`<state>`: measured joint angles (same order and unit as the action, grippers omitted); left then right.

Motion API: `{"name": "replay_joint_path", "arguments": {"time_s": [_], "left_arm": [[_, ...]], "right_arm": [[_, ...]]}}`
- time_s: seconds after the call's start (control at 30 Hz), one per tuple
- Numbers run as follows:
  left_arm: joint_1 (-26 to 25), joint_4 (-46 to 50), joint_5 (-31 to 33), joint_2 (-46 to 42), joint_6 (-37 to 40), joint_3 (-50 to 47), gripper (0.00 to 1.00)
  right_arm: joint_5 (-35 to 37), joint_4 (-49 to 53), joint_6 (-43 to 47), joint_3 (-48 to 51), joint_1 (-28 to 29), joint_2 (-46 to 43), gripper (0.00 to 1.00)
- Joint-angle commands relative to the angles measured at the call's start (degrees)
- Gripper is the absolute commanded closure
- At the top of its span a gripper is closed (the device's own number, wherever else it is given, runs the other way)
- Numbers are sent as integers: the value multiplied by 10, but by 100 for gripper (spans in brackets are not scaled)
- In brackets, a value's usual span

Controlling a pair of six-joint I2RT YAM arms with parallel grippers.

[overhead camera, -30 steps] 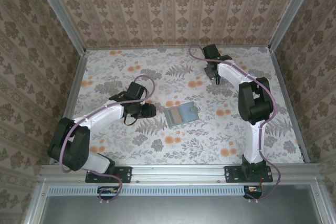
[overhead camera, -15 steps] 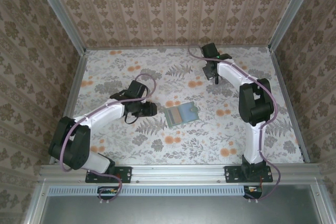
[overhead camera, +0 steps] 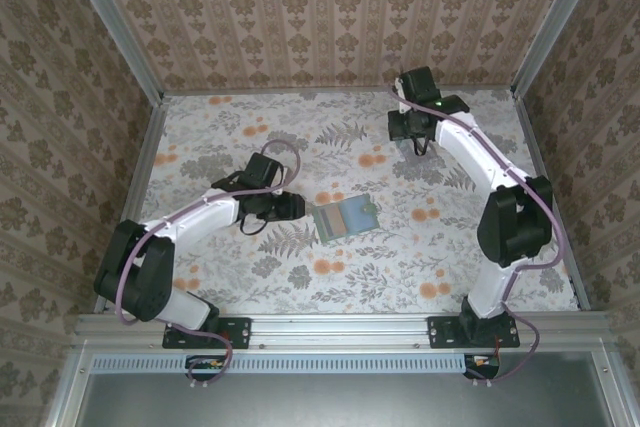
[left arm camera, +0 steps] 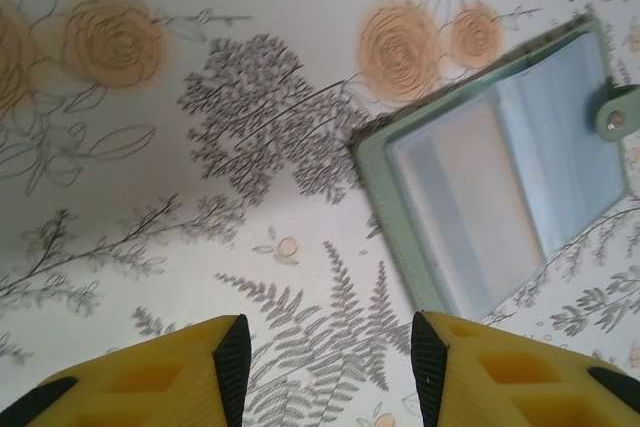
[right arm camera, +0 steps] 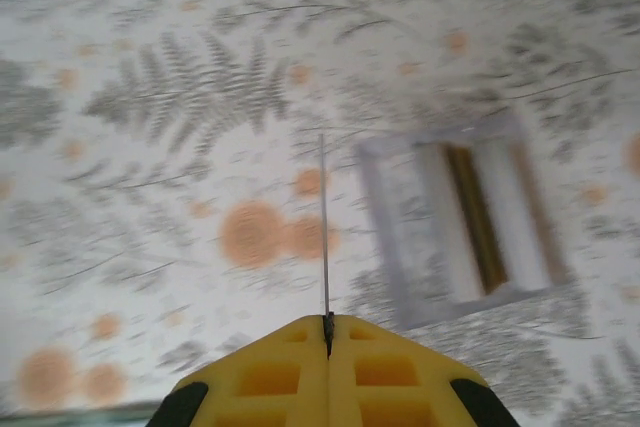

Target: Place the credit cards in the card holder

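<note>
The green card holder (overhead camera: 345,217) lies open on the floral table, with clear pockets and its tab at the right (left arm camera: 510,207). My left gripper (overhead camera: 296,209) is just left of it and open, with bare table between the jaws (left arm camera: 325,357). At the back right, my right gripper (overhead camera: 414,139) is shut on a thin credit card (right arm camera: 323,227) seen edge-on, held above the table (right arm camera: 327,322). Another golden-brown card (right arm camera: 478,217) stands in a slot of the clear plastic stand (right arm camera: 400,237) below and to the right.
The flowered tabletop (overhead camera: 250,147) is enclosed by patterned walls (overhead camera: 330,17) on three sides, with metal rails along the edges. The right arm's elbow (overhead camera: 515,222) stands high near the right wall.
The right arm has swung its elbow to the right and raised its gripper with the card. The left gripper has edged right, closer to the card holder.
</note>
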<state>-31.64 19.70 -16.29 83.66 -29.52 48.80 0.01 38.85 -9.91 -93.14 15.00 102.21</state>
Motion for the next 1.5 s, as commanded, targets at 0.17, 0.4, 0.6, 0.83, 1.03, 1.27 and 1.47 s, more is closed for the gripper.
{"name": "replay_joint_path", "arguments": {"time_s": [0.17,0.4,0.6,0.83,1.03,1.27,1.47], "left_arm": [[-20,-40,-35,31,9,0,52],[-36,-55,-47,47,-3,-3,52],[-53,-57,-50,87,-9,19,54],[-56,-90,-57,116,-39,13,57],[-57,-88,-52,116,-34,9,57],[-55,-89,-48,134,-36,15,65],[-42,-81,-52,154,-34,22,78]], "right_arm": [[-376,-77,-124,185,-10,-74,100],[-511,-191,-136,328,-9,-69,100],[-518,-185,-108,346,-9,-31,100],[-496,-216,-111,334,-9,35,100],[-505,-224,-100,334,-9,62,100],[-526,-264,-108,355,-7,62,100],[-531,-299,-93,373,-9,65,100]]}}
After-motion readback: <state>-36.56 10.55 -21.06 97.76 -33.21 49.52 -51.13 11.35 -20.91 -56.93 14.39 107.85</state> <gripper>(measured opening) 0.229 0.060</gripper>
